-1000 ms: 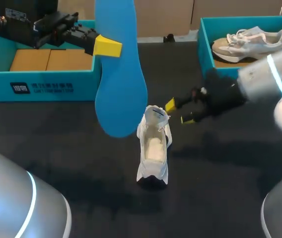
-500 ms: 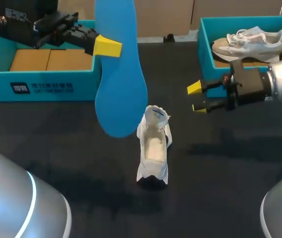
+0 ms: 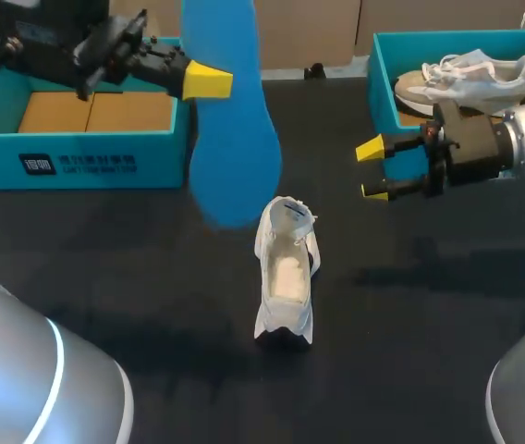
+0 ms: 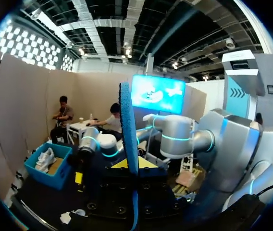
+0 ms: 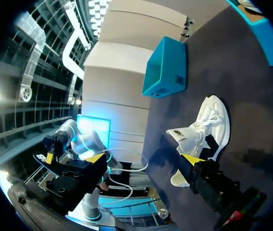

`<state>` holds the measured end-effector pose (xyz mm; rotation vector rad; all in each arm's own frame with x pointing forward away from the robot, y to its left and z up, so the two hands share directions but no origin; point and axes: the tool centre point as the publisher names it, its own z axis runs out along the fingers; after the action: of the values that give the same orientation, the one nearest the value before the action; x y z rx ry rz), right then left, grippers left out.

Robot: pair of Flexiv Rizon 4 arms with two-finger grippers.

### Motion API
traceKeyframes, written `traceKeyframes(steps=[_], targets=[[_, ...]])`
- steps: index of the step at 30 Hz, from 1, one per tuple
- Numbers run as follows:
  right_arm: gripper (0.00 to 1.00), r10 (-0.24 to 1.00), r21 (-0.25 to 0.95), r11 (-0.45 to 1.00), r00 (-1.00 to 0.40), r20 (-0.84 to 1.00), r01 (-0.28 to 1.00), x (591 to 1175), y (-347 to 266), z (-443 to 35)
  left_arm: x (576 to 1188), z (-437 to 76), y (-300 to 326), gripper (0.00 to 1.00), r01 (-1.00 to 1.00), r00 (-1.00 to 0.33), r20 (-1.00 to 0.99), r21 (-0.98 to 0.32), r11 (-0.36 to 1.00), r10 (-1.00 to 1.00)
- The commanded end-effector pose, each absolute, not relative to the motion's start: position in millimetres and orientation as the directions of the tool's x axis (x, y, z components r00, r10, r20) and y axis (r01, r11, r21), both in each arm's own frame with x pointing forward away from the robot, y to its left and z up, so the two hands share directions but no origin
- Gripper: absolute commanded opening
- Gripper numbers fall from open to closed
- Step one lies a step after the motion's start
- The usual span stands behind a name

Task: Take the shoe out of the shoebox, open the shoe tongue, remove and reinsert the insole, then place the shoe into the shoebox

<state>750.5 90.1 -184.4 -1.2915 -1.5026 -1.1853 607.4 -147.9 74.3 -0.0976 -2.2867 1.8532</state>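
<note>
While the left gripper (image 3: 214,81) clamps the insole (image 3: 235,139), its top cut off, the right gripper (image 3: 372,170) stands spread apart.

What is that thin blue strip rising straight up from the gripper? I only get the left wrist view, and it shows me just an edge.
Observer: It is a blue insole, edge-on to you. The head view shows its broad foot shape, pinched in the left gripper.
Operator: Where is the shoe it belongs in?
Observer: A white shoe sits on the black table, near the insole's lower end in the head view, with its opening showing from above.
Operator: Is the other arm holding anything?
Observer: No. The right gripper is open and empty, off to the shoe's side.
</note>
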Motion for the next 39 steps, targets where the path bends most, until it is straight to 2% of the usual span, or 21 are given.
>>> traceKeyframes(steps=[1,3,4,15,16,19,23,25,27,28,39], targets=[[1.0,0.231,0.145,0.035,-0.15,0.961,0.989,751,92,-184,619,56,-159,0.0,0.462,-0.885,-0.451,-0.881,0.101,0.112],[1.0,0.231,0.145,0.035,-0.15,0.961,0.989,751,92,-184,624,44,-164,0.0,0.624,-0.781,-0.607,-0.771,0.13,0.146],[1.0,0.231,0.145,0.035,-0.15,0.961,0.989,751,92,-184,629,35,-169,0.0,0.703,-0.71,-0.689,-0.682,0.2,0.145],[1.0,0.231,0.145,0.035,-0.15,0.961,0.989,751,92,-184,629,35,-169,0.0,0.703,-0.71,-0.689,-0.682,0.2,0.145],[1.0,0.231,0.145,0.035,-0.15,0.961,0.989,751,92,-184,625,36,-169,0.0,0.777,-0.626,-0.767,-0.598,0.197,0.14],[1.0,0.231,0.145,0.035,-0.15,0.961,0.989,751,92,-184,625,33,-170,0.0,0.87,-0.482,-0.868,-0.459,0.18,0.119],[1.0,0.231,0.145,0.035,-0.15,0.961,0.989,751,92,-184,641,13,-176,0.0,0.926,-0.356,-0.931,-0.341,0.161,0.077],[1.0,0.231,0.145,0.035,-0.15,0.961,0.989,751,92,-184,650,3,-175,0.0,0.937,-0.349,-0.937,-0.348,0.027,0.021],[1.0,0.231,0.145,0.035,-0.15,0.961,0.989,751,92,-184,663,-9,-178,0.0,0.948,-0.316,-0.949,-0.316,-0.03,0.017],[1.0,0.231,0.145,0.035,-0.15,0.961,0.989,751,92,-184,669,-15,-179,0.0,0.959,-0.279,-0.96,-0.28,-0.04,0.041],[1.0,0.231,0.145,0.035,-0.15,0.961,0.989,751,92,-184,669,-15,-179,0.0,0.959,-0.279,-0.96,-0.28,-0.04,0.041]])
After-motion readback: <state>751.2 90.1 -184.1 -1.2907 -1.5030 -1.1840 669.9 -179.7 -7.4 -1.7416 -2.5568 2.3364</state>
